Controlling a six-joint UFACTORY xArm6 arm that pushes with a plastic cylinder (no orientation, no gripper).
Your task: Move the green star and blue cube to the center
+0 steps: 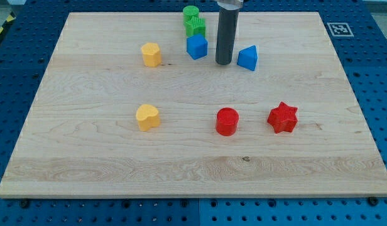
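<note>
Nothing done: green star (196,26) and blue cube (196,46) sit at twelve o'clock; my tip (223,63), a gripperless end effector grasping nothing, stands beside the cube.

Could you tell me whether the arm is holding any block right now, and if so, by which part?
Nothing is held. My tip rests on the board between the blue cube and the other blue block, touching neither.

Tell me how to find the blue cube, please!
Look near the top edge of the wooden board, where the dark rod comes down to my tip. The blue cube sits just left of it, below the green blocks. The other blue block, right of my tip, looks wedge-shaped instead.
</note>
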